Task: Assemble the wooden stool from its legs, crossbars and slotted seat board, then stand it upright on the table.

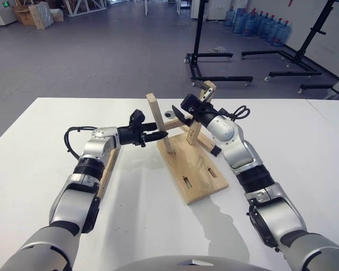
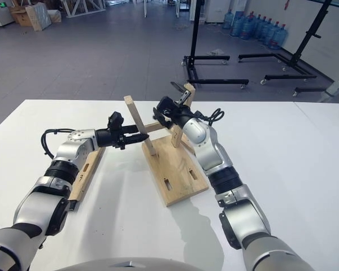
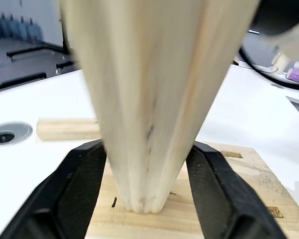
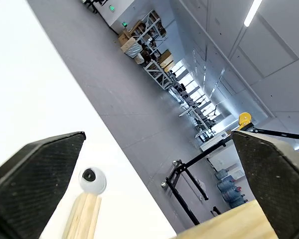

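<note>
Seat board (image 1: 193, 169): one flat rectangle of pale, unfinished wood with visible grain, lying flat at the middle of the white tabletop (image 1: 282, 147). Two small rectangular slots show on its near half. Legs: two square-section sticks of the same pale wood rise from the far half of the board. Neither is plumb. The left leg (image 1: 156, 116) tips its top toward the robot's left and the right leg (image 1: 202, 113) tips toward the right, so the pair spreads into a V. Crossbar (image 1: 174, 121): one thinner stick running between the two legs at about mid-height. Loose part: one further flat wooden piece (image 2: 85, 169) with a slot cut in it lies on the tabletop under the left forearm, apart from the board. Left hand (image 1: 157, 136): its black, smooth fingers (image 3: 74, 194) are pinching the left leg from both sides, at about mid-height. Right hand (image 1: 179, 115): held at the upper part of the right leg, with its wedge-shaped black fingers (image 4: 35, 179) spread wide. Whether either of these touches wood cannot be told. One small round metal disc (image 1: 168, 114) is set in the tabletop behind the legs.
</note>
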{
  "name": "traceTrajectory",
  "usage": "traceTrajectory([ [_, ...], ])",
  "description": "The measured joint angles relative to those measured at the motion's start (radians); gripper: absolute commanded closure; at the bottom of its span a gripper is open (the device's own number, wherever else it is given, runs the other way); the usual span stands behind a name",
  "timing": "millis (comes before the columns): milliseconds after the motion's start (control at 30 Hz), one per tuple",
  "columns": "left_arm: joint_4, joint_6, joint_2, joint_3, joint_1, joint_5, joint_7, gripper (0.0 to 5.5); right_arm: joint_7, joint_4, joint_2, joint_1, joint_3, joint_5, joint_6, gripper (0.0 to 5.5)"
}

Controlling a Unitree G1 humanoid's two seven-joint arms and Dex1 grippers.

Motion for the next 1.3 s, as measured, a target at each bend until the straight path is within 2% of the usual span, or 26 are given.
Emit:
traceTrajectory([
  [267,-0.081,0.034,0.016,0.024,0.011,-0.002,-0.045,1.11,0.010,-0.032,0.012,-0.002,-0.028,0.036,0.040,0.10],
  [400,-0.241,0.109,0.103,0.045,0.106,-0.008,-0.056,1.11,0.035,-0.098,0.014,-0.040,-0.079,0.101,0.086,0.10],
  [533,-0.473,0.238,0.204,0.182,0.181,-0.092,0.027,1.11,0.042,-0.135,0.051,-0.130,-0.172,0.225,0.149,0.10],
  [633,-0.642,0.336,0.244,0.306,0.242,-0.127,0.185,1.11,0.060,-0.205,0.061,-0.193,-0.271,0.372,0.241,0.10],
  [767,-0.813,0.508,0.257,0.525,0.251,-0.241,0.453,1.11,0.074,-0.375,-0.098,-0.290,-0.534,0.583,0.455,0.10],
  [867,-0.791,0.639,0.241,0.736,0.144,-0.359,0.718,1.11,0.105,-0.405,-0.326,-0.303,-0.779,0.724,0.653,0.10],
  [933,-0.703,0.658,0.267,0.824,0.077,-0.373,0.847,1.11,0.153,-0.411,-0.495,-0.253,-0.895,0.754,0.734,0.10],
  [1033,-0.592,0.703,0.329,0.819,0.097,-0.350,0.870,1.11,0.203,-0.350,-0.639,-0.097,-1.002,0.753,0.797,0.10],
  [1100,-0.545,0.708,0.333,0.819,0.117,-0.350,0.865,1.11,0.208,-0.322,-0.661,-0.002,-1.046,0.751,0.842,0.10],
  [1233,-0.459,0.676,0.329,0.775,0.222,-0.277,0.888,1.11,0.266,-0.382,-0.637,0.300,-1.053,0.746,0.855,0.10],
  [1300,-0.452,0.636,0.312,0.748,0.258,-0.260,0.878,1.11,0.265,-0.434,-0.594,0.392,-0.987,0.720,0.794,0.10],
])
